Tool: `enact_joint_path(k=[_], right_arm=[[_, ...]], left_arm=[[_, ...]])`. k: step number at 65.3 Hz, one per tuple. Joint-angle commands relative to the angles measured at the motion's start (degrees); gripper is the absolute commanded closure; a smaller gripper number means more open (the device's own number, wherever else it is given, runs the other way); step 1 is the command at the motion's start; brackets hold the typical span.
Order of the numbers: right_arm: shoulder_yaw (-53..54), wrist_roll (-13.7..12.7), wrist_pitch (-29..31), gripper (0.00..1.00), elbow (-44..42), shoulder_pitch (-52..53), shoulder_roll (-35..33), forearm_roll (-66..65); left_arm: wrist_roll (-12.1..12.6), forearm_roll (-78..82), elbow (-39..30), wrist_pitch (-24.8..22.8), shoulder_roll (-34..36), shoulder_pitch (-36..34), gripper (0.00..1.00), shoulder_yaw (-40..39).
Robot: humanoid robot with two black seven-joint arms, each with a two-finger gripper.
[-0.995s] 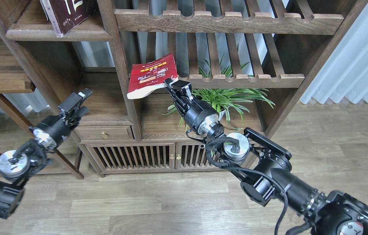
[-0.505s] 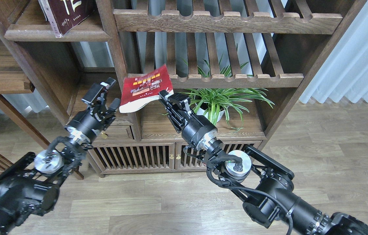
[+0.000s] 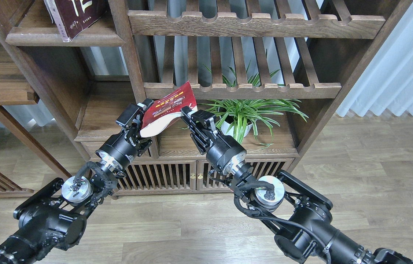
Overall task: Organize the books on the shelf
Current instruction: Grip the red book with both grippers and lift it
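At centre frame the red book (image 3: pixel 171 104) has a yellow title band, small photo squares and a white page edge. In the upper left, the maroon book (image 3: pixel 76 14) carries large white characters and a pale spine. The shelf (image 3: pixel 63 38) beneath it is dark brown wood with visible grain. Right of centre, the plant (image 3: pixel 250 106) has green leaves striped with pale edges, in a white pot. Both arms are black with silver joint caps. The floor (image 3: pixel 375 165) is grey-brown plank; the curtain (image 3: pixel 404 66) at right is white and pleated.
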Motion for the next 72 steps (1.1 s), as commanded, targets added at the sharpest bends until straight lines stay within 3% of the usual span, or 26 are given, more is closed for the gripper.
enact_joint_path(k=[1,32,47,49,50,52,62,72], right_arm=[[0.81,0.03,-0.02,0.96,-0.1,0.07,0.0,-0.11],[0.73,-0.06,-0.11,0.96,0.69,-0.72,0.0,-0.63],[0.64,0.03,-0.11,0.95,1.57,-1.25,0.0,-0.81],[0.64,0.03,-0.11,0.95,1.75,-1.34,0.0,-0.81],[0.64,0.03,-0.11,0.95,2.01,-1.6,0.0,-0.81],[0.64,0.03,-0.02,0.95,2.01,-1.6,0.0,-0.81],[0.99,0.03,-0.02,0.95,2.01,-1.95,0.0,-1.25],[1.34,0.03,-0.02,0.95,2.01,-2.04,0.0,-1.6]], left_arm=[[0.08,-0.02,-0.59,-0.01,0.59,1.36,0.05,0.17],[-0.1,-0.1,-1.12,-0.01,-0.38,2.51,0.05,0.17],[-0.89,-0.72,-1.12,-0.01,-2.66,2.43,0.12,-0.62],[-1.33,-0.81,-1.12,-0.01,-2.66,2.42,0.16,-0.71],[-2.03,-1.24,-1.12,-0.01,-2.66,2.42,0.24,-0.89],[-2.21,-1.42,-1.12,-0.01,-2.66,2.42,0.3,-0.89],[-2.21,-1.95,-1.12,-0.01,-2.66,2.42,0.43,-0.98],[-2.3,-3.27,-1.12,-0.01,-2.66,2.6,0.7,-2.29]])
